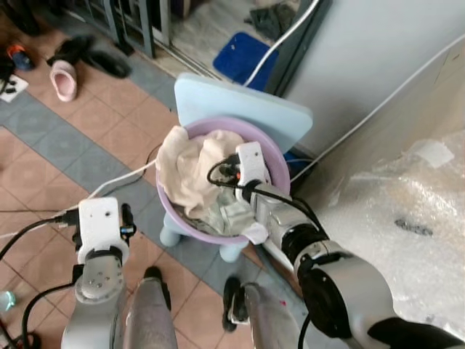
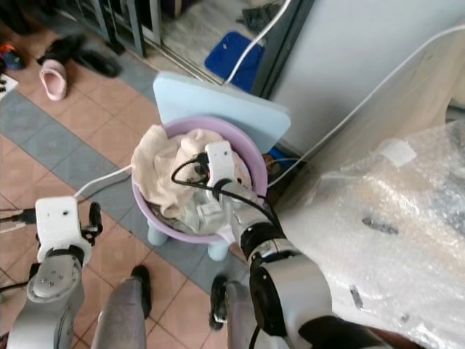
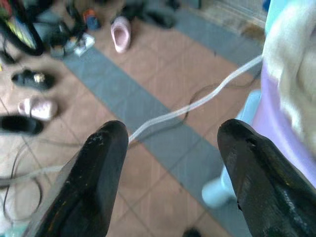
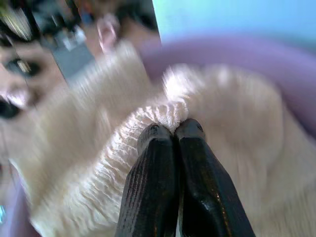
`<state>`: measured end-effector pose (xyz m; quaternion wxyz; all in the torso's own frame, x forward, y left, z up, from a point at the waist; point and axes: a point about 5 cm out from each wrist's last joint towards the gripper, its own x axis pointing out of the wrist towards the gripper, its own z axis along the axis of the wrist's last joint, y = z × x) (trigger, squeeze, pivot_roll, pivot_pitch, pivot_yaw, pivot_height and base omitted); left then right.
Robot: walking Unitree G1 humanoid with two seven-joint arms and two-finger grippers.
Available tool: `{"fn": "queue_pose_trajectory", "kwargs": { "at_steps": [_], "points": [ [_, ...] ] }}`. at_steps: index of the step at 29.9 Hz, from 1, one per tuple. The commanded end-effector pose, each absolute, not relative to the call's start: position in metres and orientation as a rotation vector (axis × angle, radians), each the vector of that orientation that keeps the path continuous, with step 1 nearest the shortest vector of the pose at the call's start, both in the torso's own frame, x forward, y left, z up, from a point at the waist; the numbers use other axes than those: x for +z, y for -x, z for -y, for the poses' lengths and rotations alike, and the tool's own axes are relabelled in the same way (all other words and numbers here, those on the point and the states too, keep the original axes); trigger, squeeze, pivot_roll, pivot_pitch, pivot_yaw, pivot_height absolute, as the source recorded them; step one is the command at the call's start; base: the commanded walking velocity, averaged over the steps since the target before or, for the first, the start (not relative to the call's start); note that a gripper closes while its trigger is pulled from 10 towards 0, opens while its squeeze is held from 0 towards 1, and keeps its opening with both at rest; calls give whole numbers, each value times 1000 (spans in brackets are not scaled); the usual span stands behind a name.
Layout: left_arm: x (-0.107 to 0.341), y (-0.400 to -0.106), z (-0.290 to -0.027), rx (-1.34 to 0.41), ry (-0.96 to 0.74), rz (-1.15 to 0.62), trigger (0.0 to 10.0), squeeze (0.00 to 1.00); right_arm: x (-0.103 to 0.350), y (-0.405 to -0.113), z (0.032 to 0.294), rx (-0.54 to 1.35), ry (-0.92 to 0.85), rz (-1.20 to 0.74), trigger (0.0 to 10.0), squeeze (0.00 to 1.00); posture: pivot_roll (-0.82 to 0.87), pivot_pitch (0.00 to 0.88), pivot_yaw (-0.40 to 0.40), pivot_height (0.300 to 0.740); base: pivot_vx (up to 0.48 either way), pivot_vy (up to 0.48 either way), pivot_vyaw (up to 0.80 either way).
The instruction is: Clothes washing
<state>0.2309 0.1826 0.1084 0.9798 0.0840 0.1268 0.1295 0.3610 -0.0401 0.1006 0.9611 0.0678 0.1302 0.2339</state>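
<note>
Cream knit sweater point(image 4: 163, 113) fills the purple basin point(image 1: 272, 156); right tool point(image 4: 174, 132) pinches its ribbed fold; left tool point(image 3: 170, 148) hangs open beside the basin.

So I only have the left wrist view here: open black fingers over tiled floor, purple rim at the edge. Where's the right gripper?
Observer: The right gripper is inside the purple basin, shut on the cream garment.
Operator: What's the basin standing on?
Observer: A pale blue stool, its top sticking out behind the basin.
Operator: Anything else in the basin?
Observer: A greyish cloth lies under the cream one.
</note>
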Motion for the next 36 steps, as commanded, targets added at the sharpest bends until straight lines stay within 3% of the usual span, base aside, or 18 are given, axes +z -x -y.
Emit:
{"fn": "queue_pose_trajectory", "kwargs": {
  "at_steps": [1,9,20,21,23,24,36],
  "points": [
    [104,-235,-176,213,-162,-257,10000,0,108,-365,49,451,-181,-213,0,0,124,91,-104,740,0,0,0],
    [110,-255,-165,143,-176,-178,10000,0,153,-367,72,437,-191,75,0,0,61,10,-33,740,0,0,0],
    [137,-284,-147,79,-190,-18,10000,0,208,-311,109,307,-91,376,0,0,-42,0,86,740,0,0,0],
    [137,-287,-145,68,-189,-6,10000,0,216,-304,111,291,-82,397,902,0,-43,0,93,740,0,0,0],
    [137,-287,-145,68,-189,-6,10000,0,216,-304,111,291,-82,397,902,0,-43,0,93,740,0,0,0],
    [135,-289,-144,57,-191,-14,10000,0,218,-304,113,259,-69,387,10000,0,-57,0,104,740,0,0,0],
    [118,-284,-133,17,-136,-40,10000,0,198,-301,123,164,-60,236,10000,0,-56,0,58,740,0,0,-605]
  ]
}}
